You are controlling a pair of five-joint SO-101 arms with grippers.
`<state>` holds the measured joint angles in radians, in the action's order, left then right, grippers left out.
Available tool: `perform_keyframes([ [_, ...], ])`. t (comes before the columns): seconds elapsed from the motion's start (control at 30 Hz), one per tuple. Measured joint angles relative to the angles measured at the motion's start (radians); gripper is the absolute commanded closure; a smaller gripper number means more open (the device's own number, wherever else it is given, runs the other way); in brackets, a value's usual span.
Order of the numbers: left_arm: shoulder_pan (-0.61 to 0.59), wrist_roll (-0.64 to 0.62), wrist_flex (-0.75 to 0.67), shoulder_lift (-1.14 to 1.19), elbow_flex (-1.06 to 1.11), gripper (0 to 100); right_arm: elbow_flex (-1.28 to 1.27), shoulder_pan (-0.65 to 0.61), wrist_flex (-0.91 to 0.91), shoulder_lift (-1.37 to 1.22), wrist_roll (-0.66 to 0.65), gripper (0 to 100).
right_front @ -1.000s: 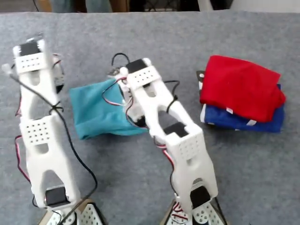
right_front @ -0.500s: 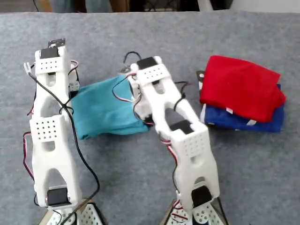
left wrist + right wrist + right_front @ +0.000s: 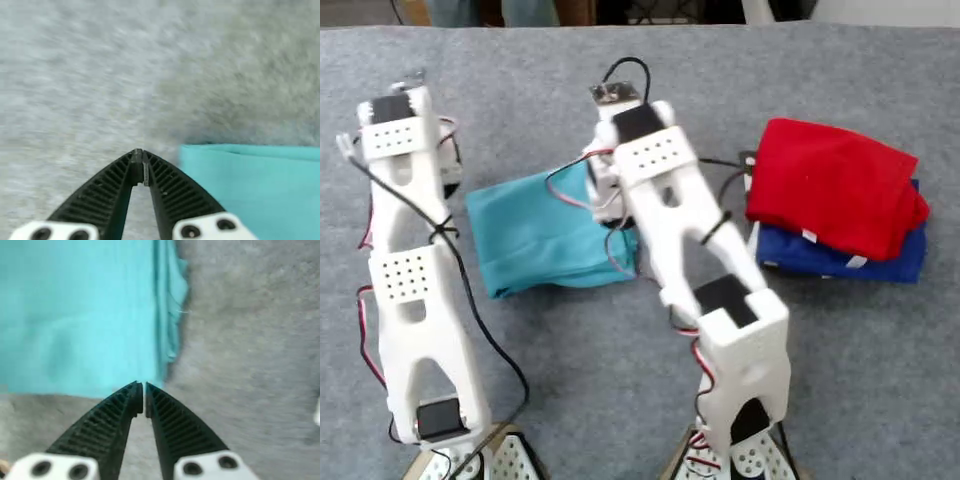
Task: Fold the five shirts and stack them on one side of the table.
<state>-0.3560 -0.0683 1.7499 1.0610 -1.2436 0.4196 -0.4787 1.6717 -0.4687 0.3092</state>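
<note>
Left claw (image 3: 139, 167) is shut, its two black ribbed fingers meeting at the tips with nothing between them. In its own wrist view it hangs over bare grey table (image 3: 75, 75), just beside a corner of the teal shirt (image 3: 250, 190) but apart from it. In the high view the left arm (image 3: 405, 270) runs up the left side of the frame, and its head sits in the upper left, just left of the shirt's upper left corner.

Next to the right, the teal shirt (image 3: 535, 235) lies flat on the table (image 3: 880, 380), left of centre, folded into a rough rectangle between the two arms.

Right claw (image 3: 141, 397) is also closed, with only a hairline showing between its tips and nothing held. In its wrist view the tips sit at the edge of the teal shirt (image 3: 75, 315), close to a corner where the folded layers bunch up; whether they touch the cloth I cannot tell. In the high view the right arm (image 3: 690, 260) rises from the bottom centre and crosses the shirt's right edge, its head at the upper centre.

Farther right, well apart from the teal shirt, the red shirt (image 3: 835, 185) lies folded on top of the blue shirt (image 3: 840, 258), which peeks out along the pile's lower and right edges.
</note>
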Motion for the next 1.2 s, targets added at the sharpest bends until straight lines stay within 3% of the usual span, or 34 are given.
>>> perform_keyframes([
  [0.17,-0.112,0.000,-0.011,-0.002,-0.035,97,0.000,-0.063,-0.040,-0.110,0.175,60.6],
  [0.3,-0.153,0.000,-0.068,-0.002,-0.029,97,0.051,-0.066,-0.101,-0.215,0.209,57.3],
  [0.47,-0.161,0.000,-0.087,0.000,-0.029,97,0.169,-0.066,-0.126,-0.367,0.215,64.4],
  [0.73,-0.161,0.003,-0.091,0.000,-0.029,97,0.463,-0.060,-0.017,-0.555,0.137,98.5],
  [1.0,-0.161,0.031,-0.091,0.000,-0.029,97,0.629,0.002,0.091,-0.644,0.089,98.4],
  [1.2,-0.161,0.037,-0.103,0.000,-0.029,97,0.632,0.084,0.087,-0.551,0.017,98.4],
])
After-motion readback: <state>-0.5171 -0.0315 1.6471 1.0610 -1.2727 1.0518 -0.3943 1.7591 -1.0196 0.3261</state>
